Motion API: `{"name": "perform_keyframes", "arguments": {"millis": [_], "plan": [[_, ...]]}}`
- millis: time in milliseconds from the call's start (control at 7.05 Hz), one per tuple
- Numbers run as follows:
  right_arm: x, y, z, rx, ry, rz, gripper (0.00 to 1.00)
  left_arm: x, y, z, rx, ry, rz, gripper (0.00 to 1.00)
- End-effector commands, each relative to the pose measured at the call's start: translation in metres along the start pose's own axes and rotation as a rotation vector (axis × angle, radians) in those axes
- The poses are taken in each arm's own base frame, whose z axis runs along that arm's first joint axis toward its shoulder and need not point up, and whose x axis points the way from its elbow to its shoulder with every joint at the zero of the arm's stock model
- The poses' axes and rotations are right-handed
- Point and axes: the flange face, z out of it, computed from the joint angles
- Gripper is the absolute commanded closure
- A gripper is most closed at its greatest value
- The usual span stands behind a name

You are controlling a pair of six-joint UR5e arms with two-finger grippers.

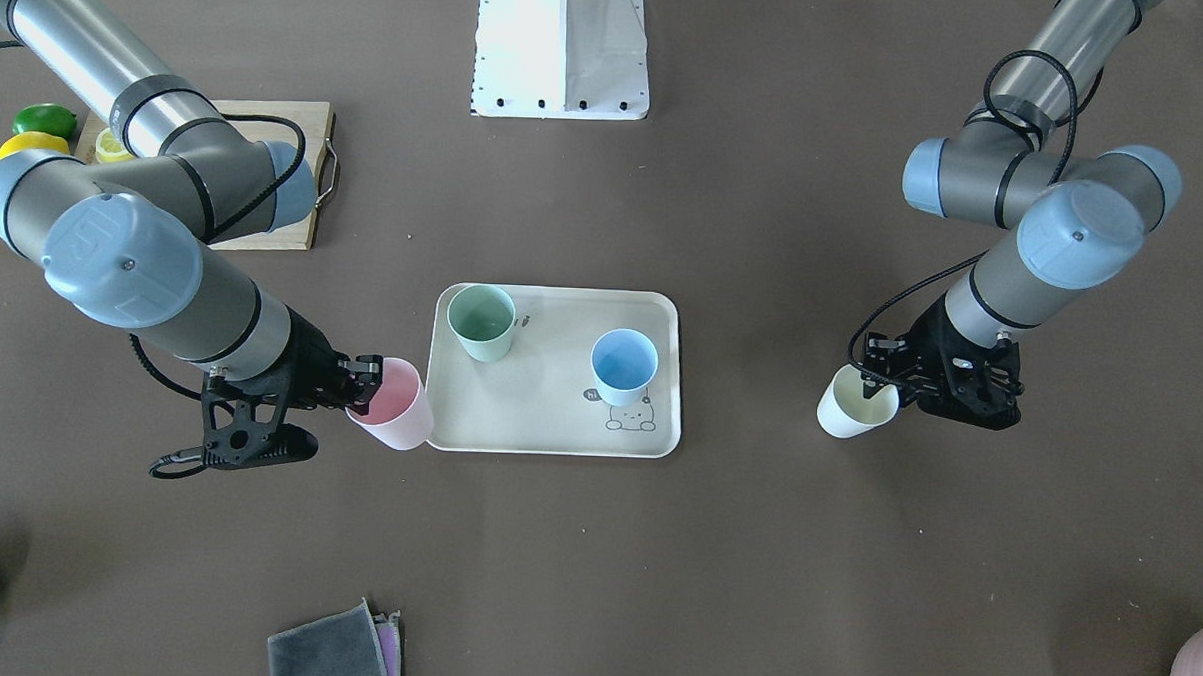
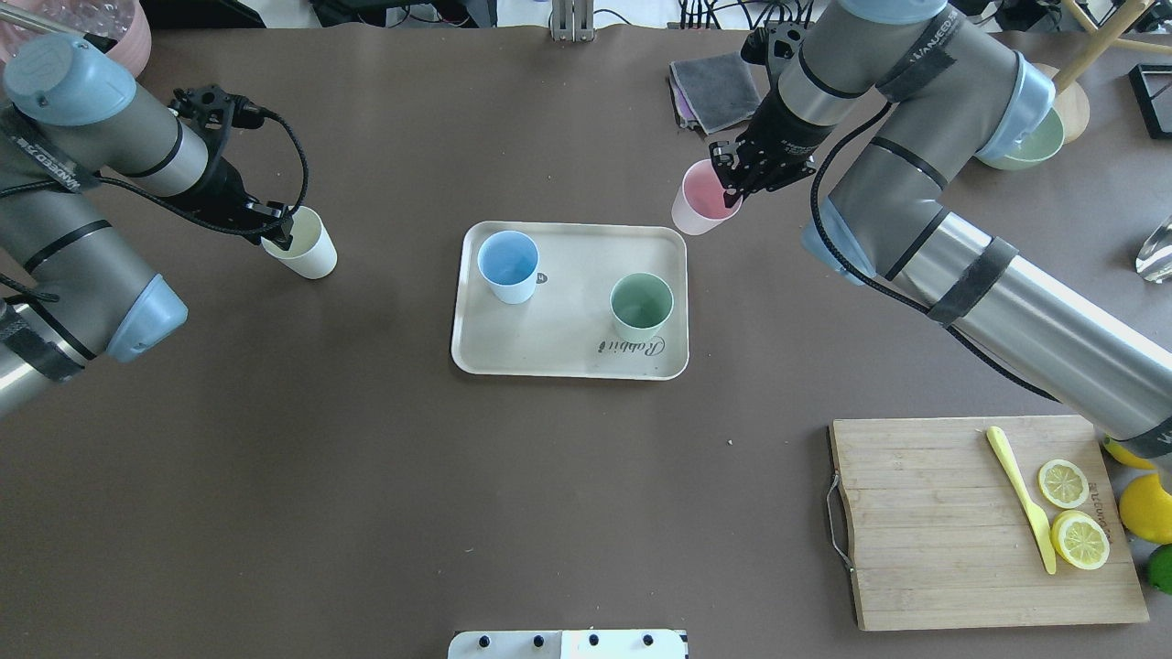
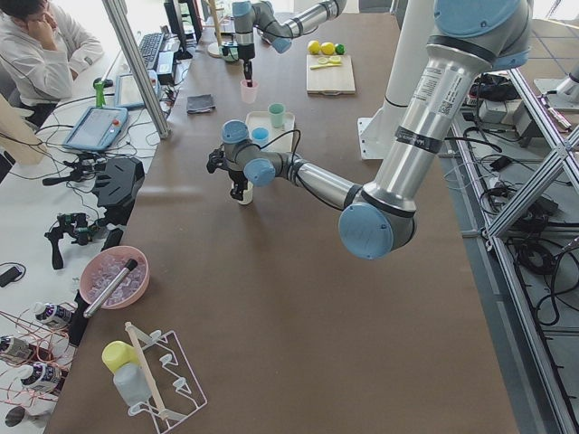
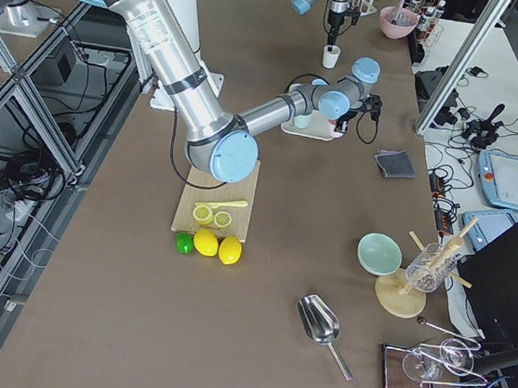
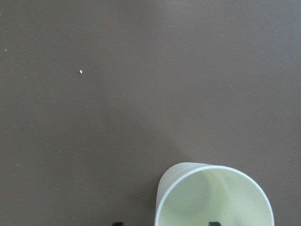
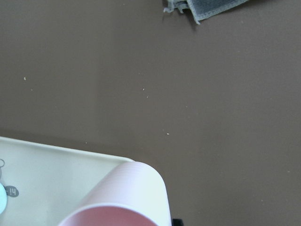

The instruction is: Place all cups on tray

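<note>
Our right claw (image 2: 732, 186) is pinched on the rim of the pink cup (image 2: 699, 210), with one finger inside the mouth and one outside. The cup hangs at the far right corner of the tray (image 2: 568, 352), and in the wrist view its body overlaps the tray's rim. Our left claw (image 2: 277, 227) is still closing on the lip of the cream cup (image 2: 309, 249), which stands upright, well apart from the tray on our left. Only the pink cup is clear of the surface (image 2: 366, 476).

A thin-rim pinch is our weak spot. The tapered wall can pivot between the fingers, so a quick swing could tip or drop a cup. If the pink cup travels too low, we judge its base would catch the raised rim and shove the tray. The light blue cup (image 2: 506, 265) and mint green cup (image 2: 641, 307) already stand on the tray, so a careless set-down could knock one over. Both arms closing in together could also crowd each other.
</note>
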Motion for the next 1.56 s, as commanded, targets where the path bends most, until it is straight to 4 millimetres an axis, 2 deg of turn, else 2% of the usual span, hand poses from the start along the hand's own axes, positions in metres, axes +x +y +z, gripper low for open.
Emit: {"name": "perform_keyframes", "arguments": {"millis": [0,142,284,425,567,709,851,993,1134,1276,1418], "plan": [[-0.017,0.015,0.024,0.011,0.005,-0.027,1.0,0.034,-0.018,-0.019,0.029,0.03,0.011,1.0],[-0.024,0.02,0.03,0.002,0.002,-0.038,1.0,0.066,-0.035,-0.035,0.056,0.063,-0.063,1.0],[-0.031,0.026,0.037,-0.01,-0.001,-0.042,1.0,0.09,-0.045,-0.047,0.074,0.088,-0.094,1.0],[-0.035,0.029,0.041,-0.016,-0.001,-0.041,1.0,0.101,-0.041,-0.059,0.088,0.109,-0.123,1.0],[-0.037,0.031,0.042,-0.016,-0.005,-0.046,0.42,0.131,-0.017,-0.055,0.073,0.141,-0.141,1.0],[-0.038,0.03,0.041,-0.011,-0.004,-0.047,0.01,0.165,0.012,-0.038,0.082,0.135,-0.145,1.0],[-0.038,0.029,0.037,-0.005,-0.007,-0.05,0.01,0.193,0.035,-0.019,0.082,0.126,-0.134,1.0],[-0.037,0.025,0.033,0.002,-0.008,-0.045,0.01,0.207,0.046,-0.016,0.071,0.14,-0.142,1.0],[-0.036,0.024,0.031,0.005,-0.007,-0.044,0.01,0.223,0.06,-0.003,0.073,0.129,-0.148,1.0],[-0.035,0.021,0.027,0.009,-0.009,-0.04,0.01,0.238,0.072,0.01,0.074,0.109,-0.135,1.0],[-0.03,0.018,0.023,0.013,-0.01,-0.034,0.01,0.246,0.072,0.009,0.061,0.091,-0.143,1.0]]}}
